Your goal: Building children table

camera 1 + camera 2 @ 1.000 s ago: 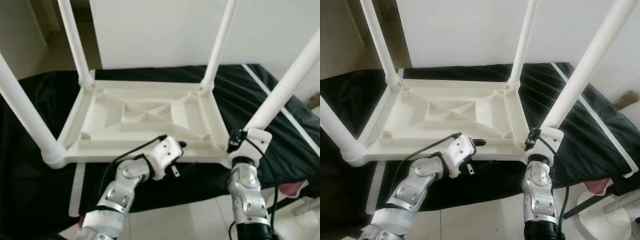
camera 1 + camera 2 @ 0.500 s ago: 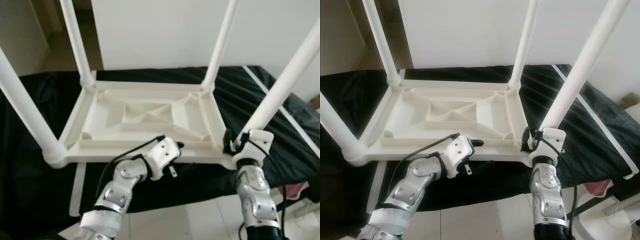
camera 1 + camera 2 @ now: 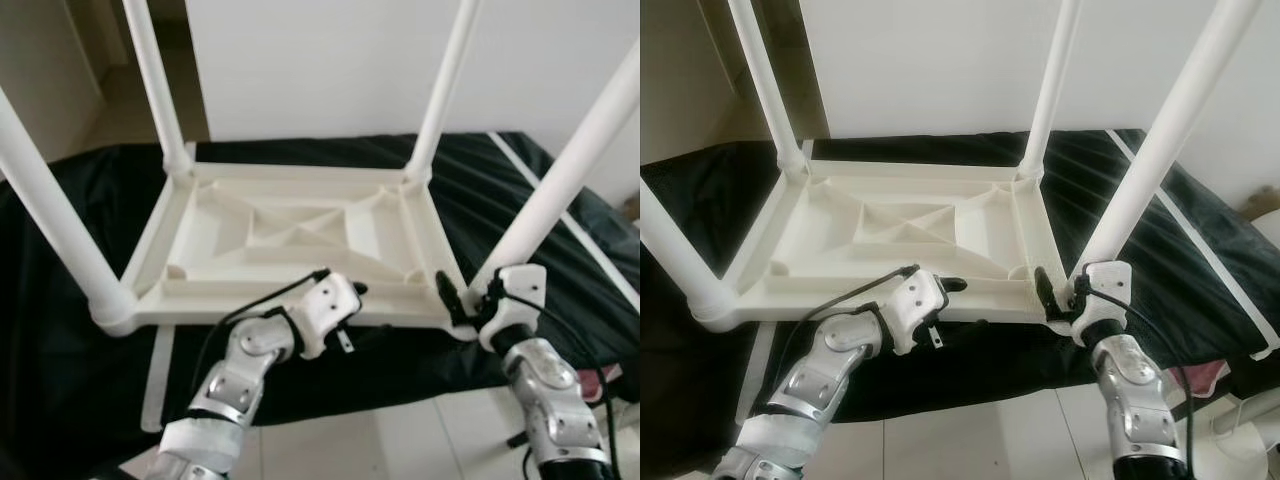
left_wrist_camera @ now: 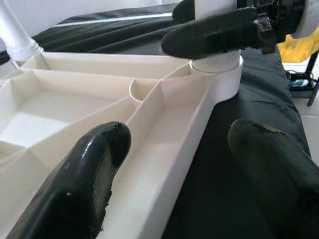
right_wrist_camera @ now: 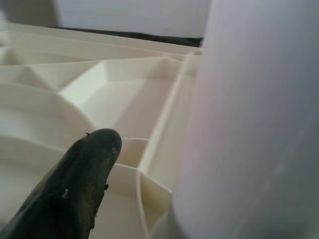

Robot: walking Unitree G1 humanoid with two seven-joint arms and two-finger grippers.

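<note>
The white plastic table [image 3: 290,235] lies upside down on a black cloth [image 3: 60,330] in front of me, its ribbed underside facing up and all four legs standing in their corner sockets. My right gripper [image 3: 1058,297] is at the corner at about four o'clock, right at the base of the near right leg [image 3: 1140,170]. From the head view I see one black finger on the inner side of that leg's socket. The right wrist view shows what the head cannot: the leg is a pale column pressed close to the lens, with one fingertip [image 5: 79,179] lying over the ribbed corner pocket. I think the fingers straddle the leg, but whether they pinch it I cannot tell.

My left gripper [image 3: 350,300] sits at the near rim, around six o'clock. The left wrist view makes it plain: my two fingers are spread wide, one over the tray-like underside, the other out over the cloth, the rim between them. That same view catches my right finger [image 4: 219,32] against the leg socket.
</note>
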